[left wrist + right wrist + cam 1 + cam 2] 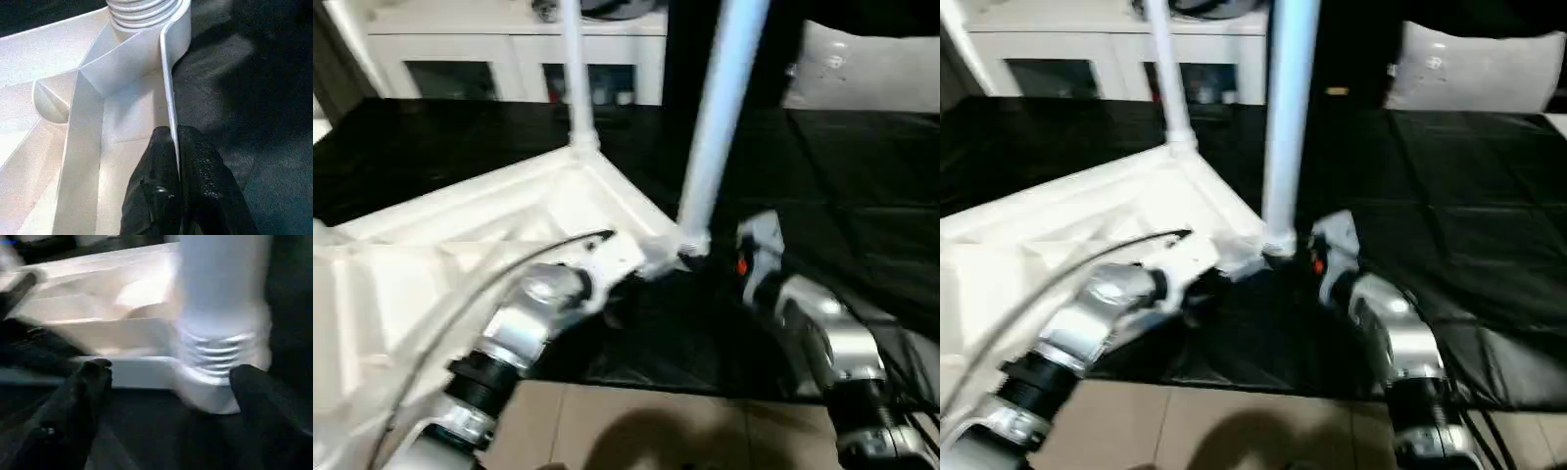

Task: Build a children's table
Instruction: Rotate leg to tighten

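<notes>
A black mat covers the work surface, and on it the white table top lies upside down, its ribbed underside facing up, taking up the left half of the head views. Behind it stands a white cabinet with glass doors. Two white legs rise upright from the top's corner sockets: the far leg at the back corner and the near leg at the corner closest to the right arm (its threaded base shows seated in the socket in both wrist views). The left gripper is pinched closed on the thin side rim of the top, just beside that near socket. The right gripper stands wide apart, one fingertip in front of the near leg's base, holding nothing.
</notes>
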Available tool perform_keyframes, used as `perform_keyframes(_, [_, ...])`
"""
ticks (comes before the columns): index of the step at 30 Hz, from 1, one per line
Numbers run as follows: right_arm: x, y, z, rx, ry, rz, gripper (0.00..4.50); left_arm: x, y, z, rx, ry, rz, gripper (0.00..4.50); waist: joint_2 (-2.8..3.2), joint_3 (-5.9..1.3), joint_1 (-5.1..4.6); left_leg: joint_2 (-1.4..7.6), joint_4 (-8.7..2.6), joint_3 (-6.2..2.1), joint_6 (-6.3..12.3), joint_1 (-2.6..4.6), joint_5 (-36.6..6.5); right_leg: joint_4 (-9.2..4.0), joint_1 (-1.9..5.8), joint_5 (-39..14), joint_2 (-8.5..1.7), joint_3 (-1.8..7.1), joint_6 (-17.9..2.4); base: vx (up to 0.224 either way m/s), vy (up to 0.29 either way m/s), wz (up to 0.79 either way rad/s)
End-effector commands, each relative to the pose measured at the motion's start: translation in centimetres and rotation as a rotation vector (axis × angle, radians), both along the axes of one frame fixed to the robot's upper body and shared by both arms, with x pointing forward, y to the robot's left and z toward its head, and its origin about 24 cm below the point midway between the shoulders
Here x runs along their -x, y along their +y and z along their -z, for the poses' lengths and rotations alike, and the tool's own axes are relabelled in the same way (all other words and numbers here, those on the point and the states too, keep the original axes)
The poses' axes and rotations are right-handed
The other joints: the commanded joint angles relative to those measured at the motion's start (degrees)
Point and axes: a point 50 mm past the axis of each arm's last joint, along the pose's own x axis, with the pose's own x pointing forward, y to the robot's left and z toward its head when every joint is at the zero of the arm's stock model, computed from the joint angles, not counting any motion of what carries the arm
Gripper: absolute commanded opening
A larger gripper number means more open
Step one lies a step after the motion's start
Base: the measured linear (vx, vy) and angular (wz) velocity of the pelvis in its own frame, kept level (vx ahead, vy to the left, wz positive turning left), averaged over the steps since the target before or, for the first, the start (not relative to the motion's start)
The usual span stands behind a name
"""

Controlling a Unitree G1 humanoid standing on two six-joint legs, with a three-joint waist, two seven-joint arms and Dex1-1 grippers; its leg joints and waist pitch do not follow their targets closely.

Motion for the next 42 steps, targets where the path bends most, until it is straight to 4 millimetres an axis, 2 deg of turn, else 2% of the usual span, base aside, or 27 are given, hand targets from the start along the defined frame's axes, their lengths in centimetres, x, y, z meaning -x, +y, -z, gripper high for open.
perform_keyframes(1, [-0.3, -1.2, -1.7, 0.008, -0.072, -0.031, 4.45, 0.1, 0.1, -0.7, -0.025, -0.042, 0.110, 0.00, -0.69, -4.00, 0.42, 0.26, -3.14, 0.17, 4.76, -0.44, -10.55, -4.62, 3.45, -15.57, -2.83, 1.89, -10.13, 0.000, 0.000, 0.00])
perform_keyframes(2, [-0.3, -1.2, -1.7, 0.008, -0.072, -0.031, 4.45, 0.1, 0.1, -0.7, -0.025, -0.042, 0.110, 0.00, -0.42, -4.04, 0.56, 0.40, -3.07, 0.20, 4.90, -0.36, -9.79, -4.48, 3.33, -14.64, -2.82, 1.90, -10.70, 0.000, 0.000, 0.00])
perform_keyframes(6, [-0.1, -2.8, -2.7, 0.065, -0.104, -0.110, 4.45, 0.8, 0.8, -0.2, -0.066, -0.007, 0.239, 0.00, -0.30, -4.05, 0.85, 0.53, -2.96, 0.22, 5.41, -0.35, -9.54, -4.08, 3.30, -11.95, -2.72, 1.85, -12.02, 0.000, 0.000, 0.00])
perform_keyframes(9, [0.1, -3.2, -3.3, 0.116, -0.129, -0.180, 4.45, 1.1, 1.3, 0.0, -0.101, 0.011, 0.326, 0.00, -0.67, -3.98, 1.36, 0.56, -2.94, 0.37, 5.59, -0.33, -9.56, -4.03, 3.33, -12.11, -2.89, 1.89, -12.18, 0.000, 0.000, 0.00])
perform_keyframes(10, [0.1, -3.3, -3.5, 0.137, -0.136, -0.208, 4.45, 1.2, 1.5, 0.0, -0.111, 0.020, 0.360, 0.00, -0.59, -4.00, 1.47, 0.57, -2.92, 0.39, 5.41, -0.28, -9.66, -3.96, 3.32, -12.46, -2.92, 1.91, -12.14, 0.000, 0.000, 0.00])
perform_keyframes(11, [0.2, -3.3, -3.8, 0.164, -0.145, -0.248, 4.45, 1.3, 1.7, 0.0, -0.127, 0.030, 0.402, 0.00, -0.89, -3.93, 1.51, 0.58, -2.94, 0.45, 5.32, -0.30, -9.79, -4.02, 3.36, -13.14, -2.89, 1.94, -11.91, 0.000, 0.000, 0.00])
perform_keyframes(13, [0.3, -3.2, -3.9, 0.195, -0.149, -0.298, 4.45, 1.4, 2.0, 0.0, -0.140, 0.038, 0.452, 0.00, -0.75, -3.90, 1.75, 0.59, -2.93, 0.43, 5.34, -0.31, -9.48, -4.01, 3.31, -13.49, -2.97, 1.95, -11.76, 0.000, 0.000, 0.00])
perform_keyframes(17, [0.6, -2.8, -4.0, 0.249, -0.157, -0.406, 4.45, 1.5, 2.2, -0.2, -0.157, 0.049, 0.517, 0.00, -0.98, -3.87, 1.76, 0.60, -2.92, 0.46, 4.93, -0.34, -9.80, -3.91, 3.33, -14.59, -2.96, 1.95, -11.49, 0.000, 0.000, 0.00])
perform_keyframes(20, [0.9, -2.2, -3.7, 0.289, -0.151, -0.490, 4.45, 1.6, 2.2, -0.4, -0.171, 0.056, 0.570, 0.00, -0.94, -3.98, 2.00, 0.76, -2.89, 0.47, 5.08, -0.22, -9.63, -3.78, 3.26, -13.97, -2.99, 2.00, -11.76, 0.000, 0.000, 0.00])
perform_keyframes(22, [0.7, -1.9, -3.5, 0.299, -0.154, -0.503, 4.45, 1.7, 2.2, -0.4, -0.175, 0.058, 0.596, 0.00, -1.00, -4.01, 2.09, 0.79, -2.86, 0.50, 5.11, -0.23, -9.36, -3.67, 3.21, -13.32, -2.99, 2.03, -11.98, 0.000, 0.000, 0.00])
perform_keyframes(25, [0.3, -1.8, -3.3, 0.308, -0.155, -0.506, 4.45, 1.8, 2.1, -0.4, -0.173, 0.061, 0.625, 0.00, -1.05, -4.16, 2.73, 0.88, -2.75, 0.55, 5.06, -0.04, -8.30, -3.35, 3.17, -11.66, -3.04, 2.14, -12.66, 0.000, 0.000, 0.00])
perform_keyframes(28, [-0.1, -1.6, -3.3, 0.290, -0.147, -0.493, 4.09, 1.9, 1.9, -0.5, -0.171, 0.062, 0.641, 0.00, -1.09, -4.15, 2.76, 0.85, -2.77, 0.55, 5.05, -0.19, -8.18, -3.20, 3.26, -10.74, -3.00, 2.08, -13.06, 0.000, 0.000, 0.00])
perform_keyframes(30, [0.0, -1.5, -3.2, 0.279, -0.133, -0.512, 4.04, 1.9, 1.9, -0.5, -0.169, 0.062, 0.649, 0.00, -1.22, -4.18, 2.75, 0.91, -2.80, 0.50, 4.97, -0.17, -8.25, -3.09, 3.37, -9.98, -2.99, 2.07, -13.19, 0.000, 0.000, 0.00])
perform_keyframes(32, [0.0, -1.5, -3.0, 0.279, -0.125, -0.524, 3.76, 1.9, 1.9, -0.4, -0.169, 0.063, 0.653, 0.00, -1.27, -4.15, 2.77, 0.87, -2.81, 0.50, 4.94, -0.20, -8.54, -3.12, 3.39, -10.41, -2.99, 2.05, -13.04, 0.000, 0.000, 0.00])
perform_keyframes(42, [0.3, -1.4, -2.3, 0.311, -0.108, -0.564, 2.90, 1.9, 2.0, -0.3, -0.173, 0.072, 0.659, 0.00, -1.34, -4.20, 2.83, 0.81, -2.69, 0.54, 4.88, -0.25, -8.34, -3.18, 3.42, -11.29, -3.03, 2.08, -12.62, 0.000, 0.000, 0.00])
